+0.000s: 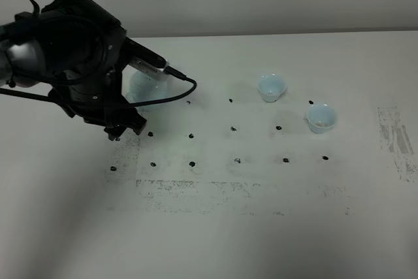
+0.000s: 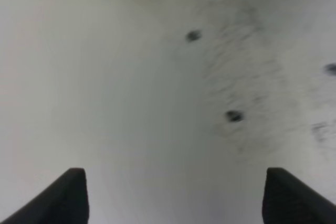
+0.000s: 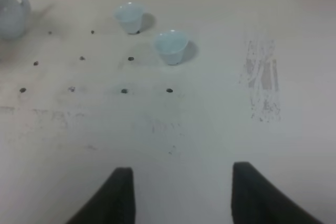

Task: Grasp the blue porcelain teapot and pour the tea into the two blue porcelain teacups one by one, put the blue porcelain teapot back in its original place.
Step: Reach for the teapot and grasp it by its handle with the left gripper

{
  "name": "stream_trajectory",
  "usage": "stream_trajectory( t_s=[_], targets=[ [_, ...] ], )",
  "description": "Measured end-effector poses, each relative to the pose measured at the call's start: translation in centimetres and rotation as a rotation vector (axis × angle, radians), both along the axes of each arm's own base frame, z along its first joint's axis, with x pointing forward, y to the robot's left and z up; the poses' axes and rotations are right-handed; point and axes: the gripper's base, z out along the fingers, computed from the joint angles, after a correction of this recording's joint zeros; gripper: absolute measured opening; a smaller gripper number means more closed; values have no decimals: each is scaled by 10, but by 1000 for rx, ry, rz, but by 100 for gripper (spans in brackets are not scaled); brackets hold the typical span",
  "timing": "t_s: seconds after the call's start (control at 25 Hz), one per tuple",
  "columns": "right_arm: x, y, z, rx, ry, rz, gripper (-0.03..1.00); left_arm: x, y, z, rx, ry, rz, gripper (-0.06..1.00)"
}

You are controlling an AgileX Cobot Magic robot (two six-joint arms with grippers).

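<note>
Blue porcelain teapot (image 1: pixel 144 88) sits on the surface, half hidden by the left arm. Left gripper (image 2: pixel 176 177) is just beside it, jaws wide, empty. Teacups (image 1: pixel 271 87) are well apart from the teapot. Right gripper (image 3: pixel 181 174) is spread, empty. Teapot looks glossy, probably slippery, breakable, heavy if full; grab the loop handle.

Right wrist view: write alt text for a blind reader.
Two small pale-blue porcelain teacups stand apart on a white dotted table; a round pale-blue teapot is partly cut off. The black right gripper is open, empty.
</note>
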Motion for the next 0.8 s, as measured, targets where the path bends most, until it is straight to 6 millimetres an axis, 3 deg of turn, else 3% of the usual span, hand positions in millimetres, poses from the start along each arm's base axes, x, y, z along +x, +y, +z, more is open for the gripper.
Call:
stream_trajectory(
  t_s=[0.24, 0.52, 0.8],
  targets=[
    [0, 0, 0, 1, 0, 1, 45, 9, 22, -1, -47, 12, 34, 69],
    [0, 0, 0, 1, 0, 1, 45, 17, 26, -7, -106, 41, -24, 64],
    [0, 0, 0, 2, 0, 1, 45, 49, 16, -28, -81, 96, -44, 59]
  ],
)
